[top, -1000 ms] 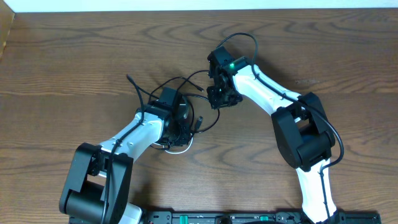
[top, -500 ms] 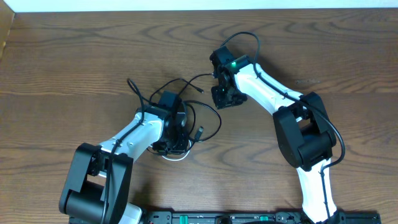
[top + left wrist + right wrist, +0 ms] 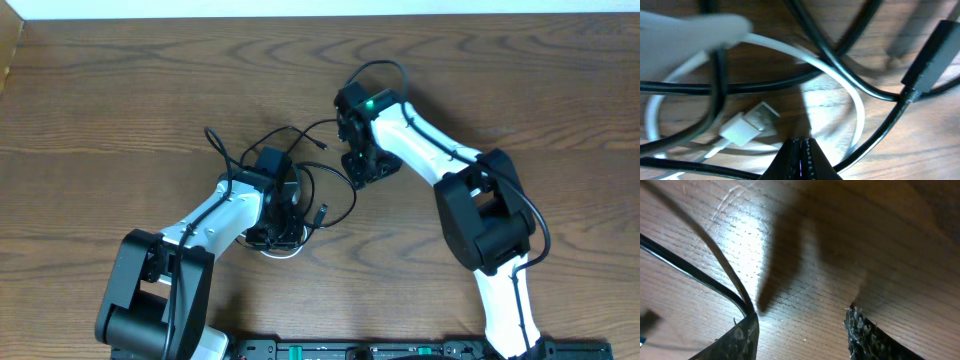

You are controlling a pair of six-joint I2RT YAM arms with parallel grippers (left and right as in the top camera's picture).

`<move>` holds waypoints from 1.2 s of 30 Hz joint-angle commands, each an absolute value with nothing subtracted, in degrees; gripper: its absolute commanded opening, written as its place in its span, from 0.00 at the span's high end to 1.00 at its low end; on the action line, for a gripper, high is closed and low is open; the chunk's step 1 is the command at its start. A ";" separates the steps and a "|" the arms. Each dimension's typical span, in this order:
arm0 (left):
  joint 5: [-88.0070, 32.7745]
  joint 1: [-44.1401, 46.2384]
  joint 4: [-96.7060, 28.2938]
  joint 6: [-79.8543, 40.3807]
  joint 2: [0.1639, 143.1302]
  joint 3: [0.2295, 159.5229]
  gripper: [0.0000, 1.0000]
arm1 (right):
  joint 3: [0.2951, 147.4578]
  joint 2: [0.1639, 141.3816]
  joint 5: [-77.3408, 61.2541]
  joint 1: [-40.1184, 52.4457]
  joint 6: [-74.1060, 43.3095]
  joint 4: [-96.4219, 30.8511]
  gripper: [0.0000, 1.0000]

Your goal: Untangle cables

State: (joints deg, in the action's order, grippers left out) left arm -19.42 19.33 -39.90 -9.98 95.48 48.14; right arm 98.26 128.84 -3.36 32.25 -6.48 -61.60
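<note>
The cables lie tangled on the wooden table. In the overhead view the black cable (image 3: pixel 349 196) loops out from under my left gripper (image 3: pixel 283 235), and a bit of the white cable (image 3: pixel 291 252) shows at its tip. The left wrist view has the white cable (image 3: pixel 856 102) curving round its white plug (image 3: pixel 746 126), crossed by the black cable (image 3: pixel 850 80) with its plug (image 3: pixel 935 52). My left gripper (image 3: pixel 801 149) is shut, with nothing seen between the jaws. My right gripper (image 3: pixel 802 325) is open over bare wood, and the black cable (image 3: pixel 715 287) passes by its left finger (image 3: pixel 742 337).
The wooden table (image 3: pixel 120 90) stretches around both arms. A loose black cable end (image 3: pixel 321 144) points toward the right gripper (image 3: pixel 365 172). A thicker arm wire (image 3: pixel 385 68) arches above the right wrist.
My right gripper has opened wider and shifted slightly nearer. The left gripper stayed shut and moved a little toward the near edge, and the black loop and plug shifted with it.
</note>
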 commanded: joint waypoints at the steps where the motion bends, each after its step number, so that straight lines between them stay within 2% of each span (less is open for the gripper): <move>1: -21.91 19.46 -40.42 -8.36 96.20 49.17 0.92 | 97.91 131.39 1.69 34.44 -8.05 -61.69 0.48; 4: -21.91 19.46 -40.45 -8.34 96.20 49.17 0.92 | 97.78 131.39 1.43 35.59 -6.92 -62.06 0.40; 6: -21.89 19.46 -40.18 -8.34 96.20 49.17 0.92 | 97.80 131.39 -0.30 35.92 -5.85 -62.22 0.39; 13: -21.87 19.46 -39.66 -8.36 96.20 49.15 0.92 | 97.80 131.39 -2.96 35.83 -5.54 -64.14 0.39; 18: -21.87 19.46 -39.64 -8.36 96.20 49.15 0.92 | 99.96 131.37 -6.13 35.62 -5.43 -68.12 0.43; 29: -21.87 19.46 -39.57 -8.38 96.20 49.15 0.92 | 101.67 131.37 -6.24 35.79 -5.52 -68.90 0.39; 33: -21.87 19.46 -39.35 -8.38 96.20 49.15 0.92 | 101.54 131.39 -5.65 36.34 -7.77 -68.07 0.43; 36: -21.87 19.46 -39.40 -8.38 96.20 49.10 0.92 | 101.45 131.39 0.36 37.30 -10.83 -68.12 0.43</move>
State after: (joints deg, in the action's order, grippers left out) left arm -21.15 19.33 -39.31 -8.95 95.48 48.14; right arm 100.77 130.50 -4.23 36.12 -7.70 -68.29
